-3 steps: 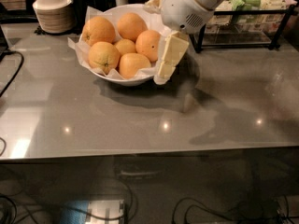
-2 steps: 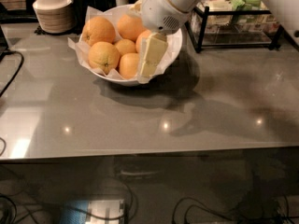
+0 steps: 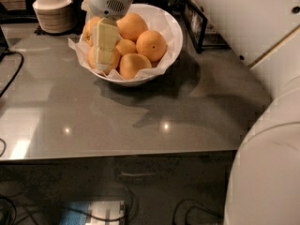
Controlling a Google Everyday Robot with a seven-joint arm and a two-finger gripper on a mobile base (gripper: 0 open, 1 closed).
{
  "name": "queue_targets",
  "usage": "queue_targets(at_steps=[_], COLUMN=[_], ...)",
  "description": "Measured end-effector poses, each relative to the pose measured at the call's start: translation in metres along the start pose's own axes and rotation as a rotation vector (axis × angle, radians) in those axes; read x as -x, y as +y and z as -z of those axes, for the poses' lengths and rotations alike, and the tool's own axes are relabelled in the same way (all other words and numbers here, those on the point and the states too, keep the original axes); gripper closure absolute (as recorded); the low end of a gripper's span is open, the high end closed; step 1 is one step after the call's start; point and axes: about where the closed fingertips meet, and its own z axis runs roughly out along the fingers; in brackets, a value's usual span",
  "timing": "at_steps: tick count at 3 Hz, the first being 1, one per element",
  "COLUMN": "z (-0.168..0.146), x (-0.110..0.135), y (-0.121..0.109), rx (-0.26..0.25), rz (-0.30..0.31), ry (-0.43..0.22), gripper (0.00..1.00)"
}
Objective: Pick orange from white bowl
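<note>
1. Jaws: fully open; the gripper (image 3: 105, 46) hangs over the white bowl's (image 3: 174, 32) left side.
2. I see the orange (image 3: 116, 60) there, partly hidden by it.
3. Glossy grey table (image 3: 140, 121); stacked beige bowls (image 3: 52, 11) back left.

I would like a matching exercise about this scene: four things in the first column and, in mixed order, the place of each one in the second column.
Things:
1. tool
2. white bowl
3. stack of beige bowls
4. orange with a dark dot

Places:
A. inside the white bowl, on its right side
B. at the back left corner of the grey table
C. above the left side of the white bowl
D. on the table, toward the back, near the middle

Pairs: 1-C, 2-D, 3-B, 4-A.
</note>
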Motion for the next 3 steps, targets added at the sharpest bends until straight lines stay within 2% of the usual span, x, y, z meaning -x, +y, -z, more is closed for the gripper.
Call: queue_targets(at_steps=[1,2,3], z=[0.000,0.002,0.021], x=[0.006,0.001,-0.018], y=[-0.002,-0.003,-0.025], rx=[-0.004,-0.040,-0.166], rz=[0.008,-0.024,-0.069], ry=[-0.006,-0.027,-0.090], gripper=[0.00,0.00,0.00])
